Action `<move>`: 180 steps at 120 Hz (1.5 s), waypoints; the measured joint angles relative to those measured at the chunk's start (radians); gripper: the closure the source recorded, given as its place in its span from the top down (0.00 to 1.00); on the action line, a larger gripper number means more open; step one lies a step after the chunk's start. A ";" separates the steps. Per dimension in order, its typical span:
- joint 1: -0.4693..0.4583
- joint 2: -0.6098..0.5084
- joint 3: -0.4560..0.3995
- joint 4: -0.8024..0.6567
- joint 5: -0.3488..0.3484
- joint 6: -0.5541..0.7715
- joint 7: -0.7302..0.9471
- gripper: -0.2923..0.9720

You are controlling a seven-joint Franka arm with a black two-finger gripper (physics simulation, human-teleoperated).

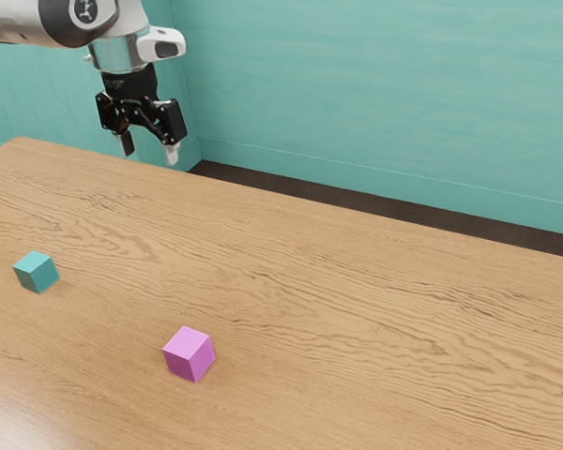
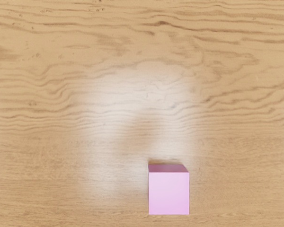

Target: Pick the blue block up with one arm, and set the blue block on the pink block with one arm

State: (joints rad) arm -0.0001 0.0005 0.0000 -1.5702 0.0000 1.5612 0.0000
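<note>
The gripper [image 1: 150,152] hangs high above the table [image 1: 375,281], jaws apart, holding nothing. It should descend squarely over the blue block [image 1: 36,271], aligned with its sides.

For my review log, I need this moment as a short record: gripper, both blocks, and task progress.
gripper: open, empty, high above the table
blue block: on the table near the exterior view's left edge, not held
pink block: on the table, apart from the blue block, nothing on top
wrist view: looks down on the pink block
progress: pick not yet begun, stack not yet done
</note>
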 joint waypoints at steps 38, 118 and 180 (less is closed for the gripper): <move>0.037 0.055 0.023 0.204 -0.010 -0.133 -0.027 0.77; 0.050 0.308 -0.077 0.392 0.161 -0.242 0.080 0.77; 0.142 0.375 -0.078 0.341 0.167 -0.173 0.096 0.77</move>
State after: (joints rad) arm 0.1422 0.3758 -0.0782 -1.2293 0.1668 1.3879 0.0965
